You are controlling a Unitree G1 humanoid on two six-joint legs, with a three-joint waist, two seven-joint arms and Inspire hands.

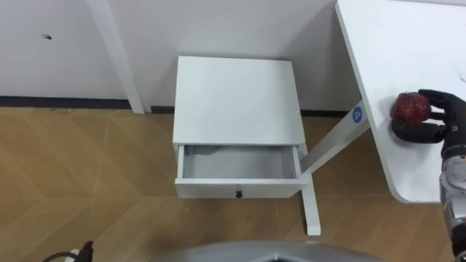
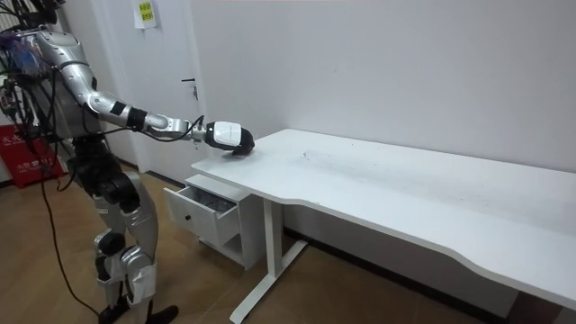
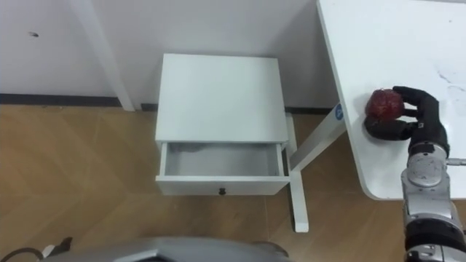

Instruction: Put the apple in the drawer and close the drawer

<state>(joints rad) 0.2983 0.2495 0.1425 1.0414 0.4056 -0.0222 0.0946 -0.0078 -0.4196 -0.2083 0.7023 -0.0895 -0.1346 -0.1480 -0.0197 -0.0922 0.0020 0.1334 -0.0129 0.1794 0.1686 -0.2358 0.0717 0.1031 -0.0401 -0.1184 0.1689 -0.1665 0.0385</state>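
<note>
A dark red apple [image 1: 411,107] rests on the white table [image 1: 408,44] near its left edge. My right hand [image 1: 437,125] reaches in from the right, its fingers against the apple's right side and its thumb against the near side. The apple still sits on the tabletop. Left of the table stands a small white cabinet [image 1: 237,98], and its drawer [image 1: 239,191] is pulled out and holds nothing. In the room view I stand beside the cabinet with my right arm stretched out and the hand [image 2: 229,137] over the table's corner.
The table's white leg and foot [image 1: 312,211] stand just right of the drawer front. A white wall runs behind the cabinet, with a white door post [image 1: 116,51] at the left. Wooden floor [image 1: 80,175] lies left of and in front of the cabinet.
</note>
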